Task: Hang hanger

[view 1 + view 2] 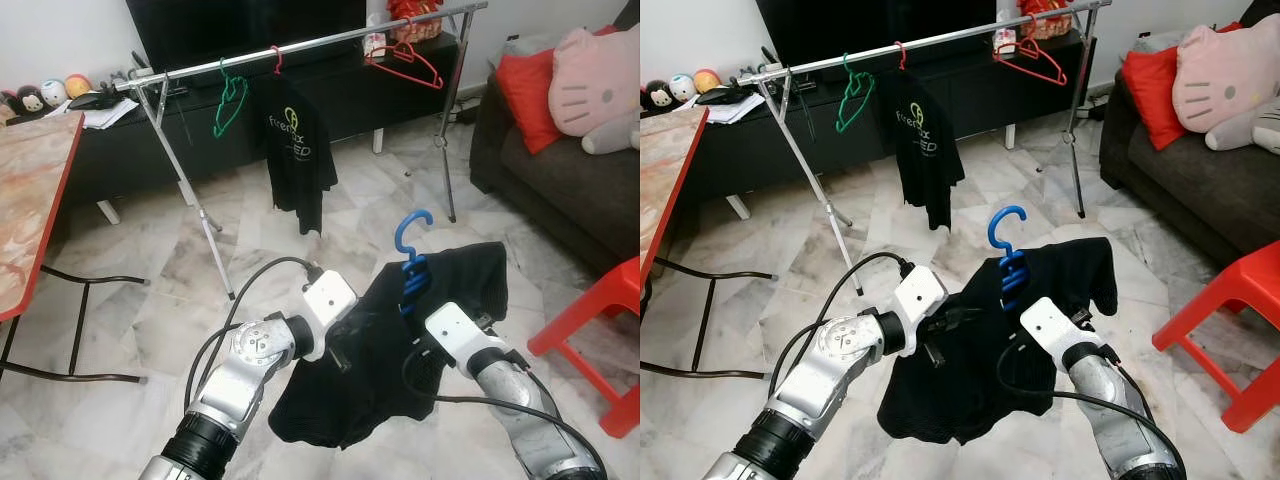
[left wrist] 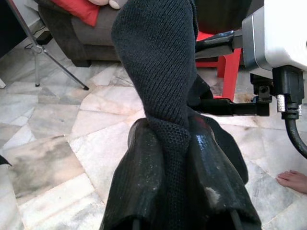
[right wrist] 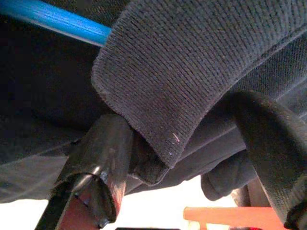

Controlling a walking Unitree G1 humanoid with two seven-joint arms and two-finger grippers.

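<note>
While both arms reach forward over the marble floor [image 1: 150, 300], the left one holds a black garment [image 1: 380, 360] that hangs on a blue hanger [image 1: 412, 262]. The blue hook points upward between the two arms, well below the metal clothes rail [image 1: 300, 45], which stands farther away in front of the dark TV cabinet [image 1: 140, 150].

The left gripper [image 2: 177, 158] has its jaws closed on a fold of the black knit fabric; in the left wrist view the cloth rises up from between the two black fingers [image 2: 139, 182]. The right gripper [image 3: 187, 143] is open at the garment near the hanger: in the right wrist view an edge of the fabric lies between its fingers and the blue bar of the hanger passes just behind, and the jaws are wide open around the cloth, but I cannot tell if they also touch the hanger.

On the rail hang a green hanger [image 1: 230, 100], a black T-shirt [image 1: 298, 150] on a pink hanger, and a red hanger [image 1: 405, 58]. A red plastic stool [image 1: 600, 330] stands on the robot's right, near a dark sofa [image 1: 560, 180] with a red cushion [image 1: 527, 92] and a pink plush pillow [image 1: 592, 75]. A surface with a red edge [image 1: 45, 200] is on the left. A person's bare foot [image 2: 291, 179] is on the floor in the left wrist view.
</note>
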